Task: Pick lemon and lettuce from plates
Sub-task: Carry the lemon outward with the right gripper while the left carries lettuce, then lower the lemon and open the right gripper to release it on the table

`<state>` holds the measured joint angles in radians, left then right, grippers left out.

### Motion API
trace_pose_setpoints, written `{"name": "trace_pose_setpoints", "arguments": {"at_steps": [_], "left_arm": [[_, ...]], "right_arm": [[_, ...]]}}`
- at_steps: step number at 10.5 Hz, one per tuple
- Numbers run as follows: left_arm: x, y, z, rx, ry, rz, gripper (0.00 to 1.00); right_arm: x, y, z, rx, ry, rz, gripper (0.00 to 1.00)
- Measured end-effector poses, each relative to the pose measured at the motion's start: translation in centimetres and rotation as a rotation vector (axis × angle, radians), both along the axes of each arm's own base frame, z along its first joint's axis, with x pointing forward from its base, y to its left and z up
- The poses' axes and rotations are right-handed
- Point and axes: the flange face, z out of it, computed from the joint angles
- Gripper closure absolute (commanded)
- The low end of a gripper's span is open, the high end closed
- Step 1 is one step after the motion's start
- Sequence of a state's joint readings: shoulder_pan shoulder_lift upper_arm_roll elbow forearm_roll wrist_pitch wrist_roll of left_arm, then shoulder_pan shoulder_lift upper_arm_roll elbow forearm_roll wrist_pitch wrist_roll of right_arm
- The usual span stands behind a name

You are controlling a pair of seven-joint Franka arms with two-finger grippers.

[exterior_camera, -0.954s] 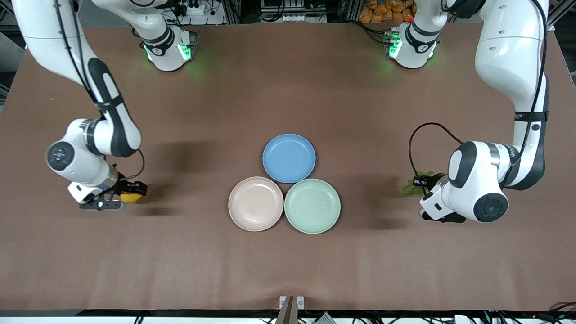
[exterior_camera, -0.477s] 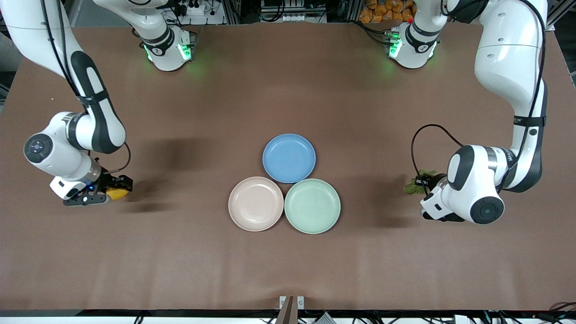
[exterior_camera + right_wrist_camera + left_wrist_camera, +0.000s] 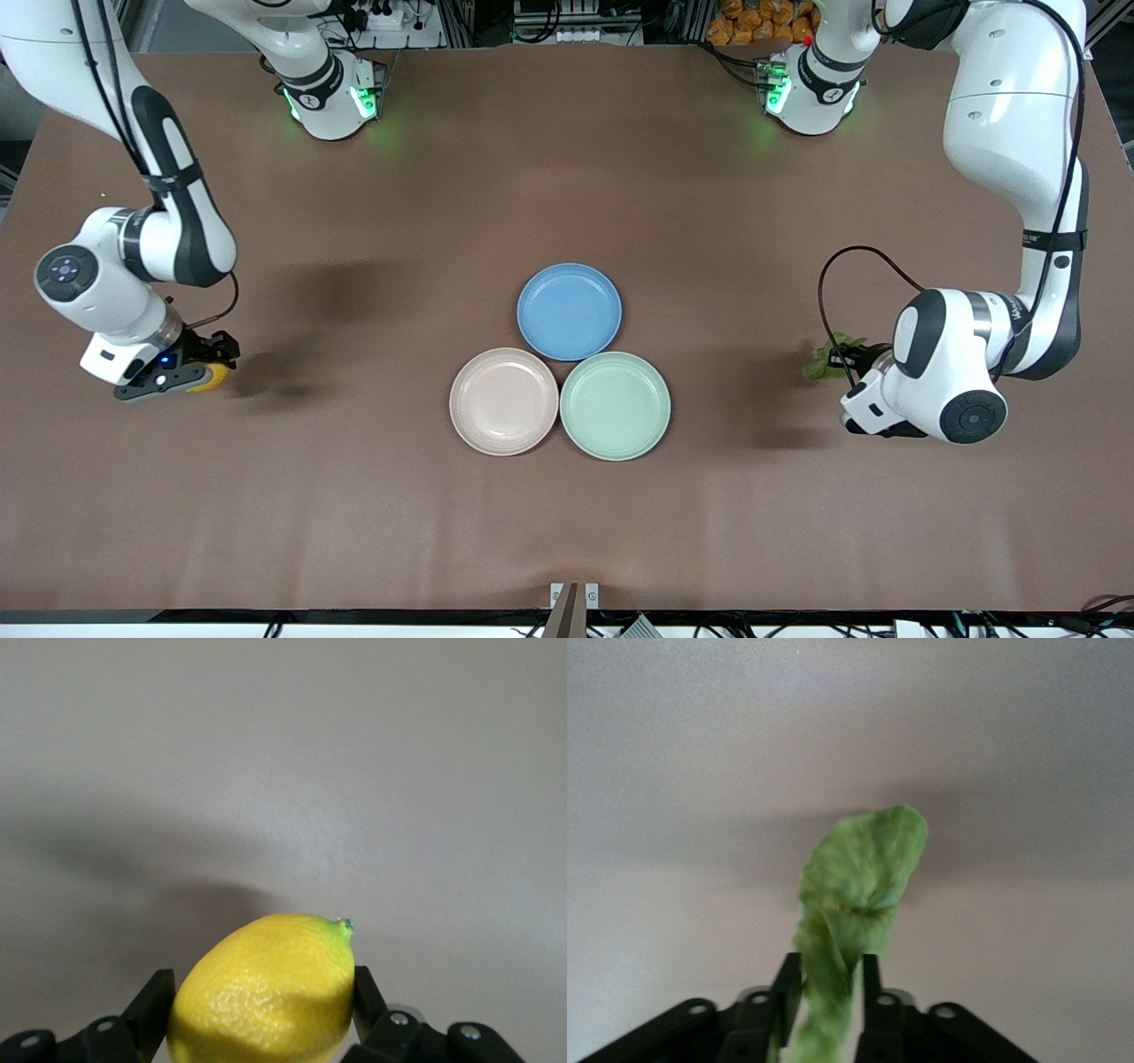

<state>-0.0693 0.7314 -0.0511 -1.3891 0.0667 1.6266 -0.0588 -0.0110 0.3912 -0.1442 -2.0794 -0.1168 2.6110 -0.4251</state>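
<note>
My right gripper (image 3: pixel 208 365) is shut on the yellow lemon (image 3: pixel 211 380) and holds it above bare table at the right arm's end; the right wrist view shows the lemon (image 3: pixel 266 988) squeezed between both fingers. My left gripper (image 3: pixel 849 358) is opening around the green lettuce leaf (image 3: pixel 824 360) above bare table at the left arm's end; in the left wrist view the leaf (image 3: pixel 852 904) hangs out from between the fingers. The beige-pink plate (image 3: pixel 503 400) and the mint green plate (image 3: pixel 615 405) sit side by side mid-table, both bare.
A bare blue plate (image 3: pixel 569 310) touches both plates, farther from the front camera. Brown table (image 3: pixel 567 532) spreads wide around the three plates. The arm bases stand along the table's edge farthest from the front camera.
My right gripper has carried the lemon farther toward the right arm's end of the table. My left gripper has shifted slightly toward the left arm's end with the lettuce.
</note>
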Motion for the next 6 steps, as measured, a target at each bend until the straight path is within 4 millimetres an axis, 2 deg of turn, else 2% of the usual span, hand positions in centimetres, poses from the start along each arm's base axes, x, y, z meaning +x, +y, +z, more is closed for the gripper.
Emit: {"name": "trace_pose_setpoints", "arguments": {"at_steps": [3,4,6], "left_arm": [[0.1,0.0,0.1,0.001,-0.003,-0.001,0.0],[0.1,0.0,0.2,0.0,-0.005,-0.001,0.0],[0.3,0.0,0.5,0.0,-0.013,-0.001,0.0]], "right_arm": [[-0.2,4.5,-0.3,-0.004,-0.067,0.114,1.0],[-0.3,5.3,-0.3,0.0,-0.068,0.127,1.0],[-0.5,5.6,-0.6,0.03,-0.067,0.095,1.0]]}}
